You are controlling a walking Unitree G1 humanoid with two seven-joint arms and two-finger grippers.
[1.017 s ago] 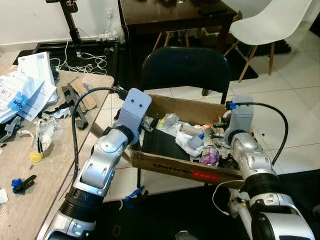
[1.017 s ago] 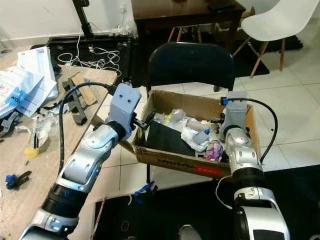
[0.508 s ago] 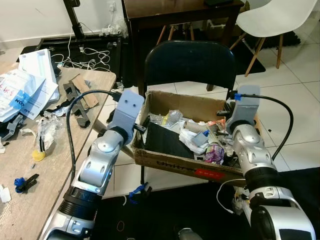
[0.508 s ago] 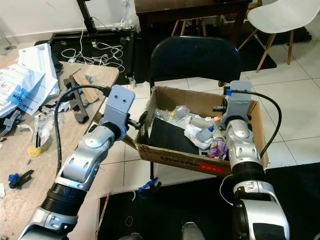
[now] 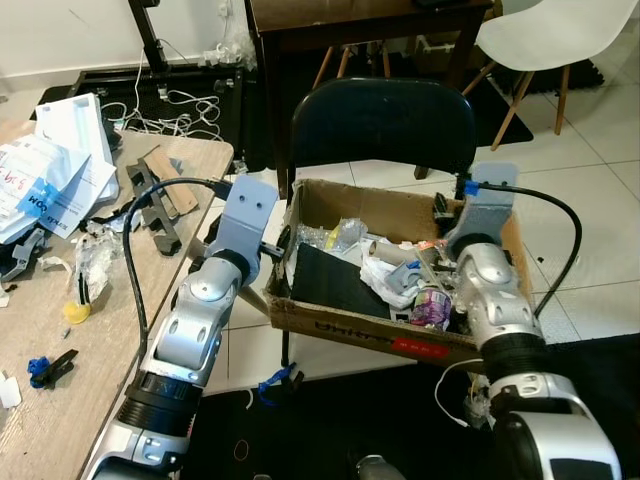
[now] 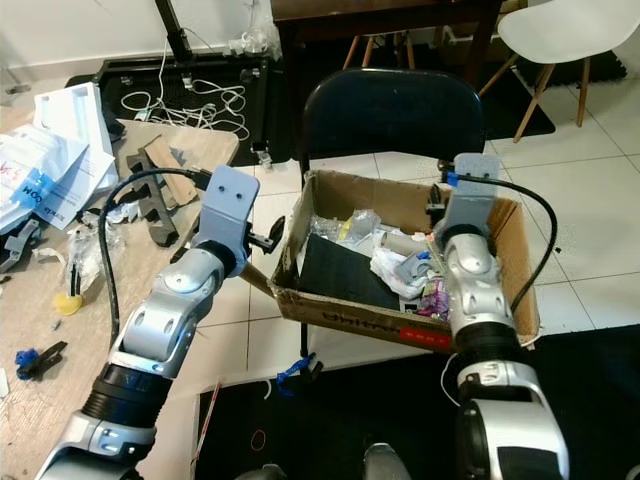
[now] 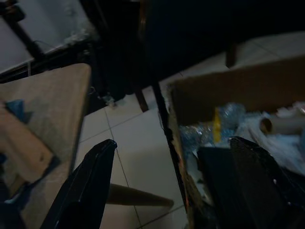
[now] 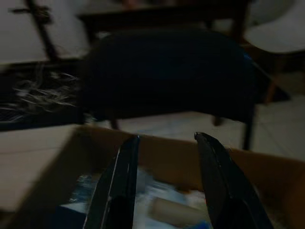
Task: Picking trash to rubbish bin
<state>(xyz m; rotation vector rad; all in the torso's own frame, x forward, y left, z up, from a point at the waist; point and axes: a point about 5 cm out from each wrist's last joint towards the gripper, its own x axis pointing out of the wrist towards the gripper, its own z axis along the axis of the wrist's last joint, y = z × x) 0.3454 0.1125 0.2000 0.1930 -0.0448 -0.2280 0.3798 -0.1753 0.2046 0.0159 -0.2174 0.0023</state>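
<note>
Both silver arms reach forward and down from the bottom of the eye views, elbows bent, to either side of a cardboard box (image 5: pixel 330 322) that rests on a dark chair (image 5: pixel 380 125). The left gripper (image 7: pixel 167 157) is at the box's left wall; in its wrist view the two black fingers (image 7: pixel 83 188) stand wide apart with the wall's edge running between them, one finger over the floor tiles and the other over the box's contents, pressing on nothing. The right gripper (image 8: pixel 164 176) is above the box's right part, near the far wall, its wrist pointing toward the chair back; its fingers (image 8: pixel 119 186) are parted and bare, with the far cardboard wall and a paper tube (image 8: pixel 174 212) beyond them. The box is full of trash (image 5: pixel 400 285): crumpled white paper, clear plastic wrap with a yellow bit, a cardboard tube, a purple wrapper and a flat black sheet. On the box's near face runs a line of dark print beside a red label, too small to read. To the left a wooden table (image 5: pixel 40 400) carries papers (image 5: pixel 50 175) with blue print, where "HO" can just be made out, plus plastic bags, black clips and bits of wood. Behind the chair stand a dark table (image 5: pixel 360 25) and a white chair (image 5: pixel 545 40), with a tangle of white cables (image 5: pixel 185 105) on the floor.
</note>
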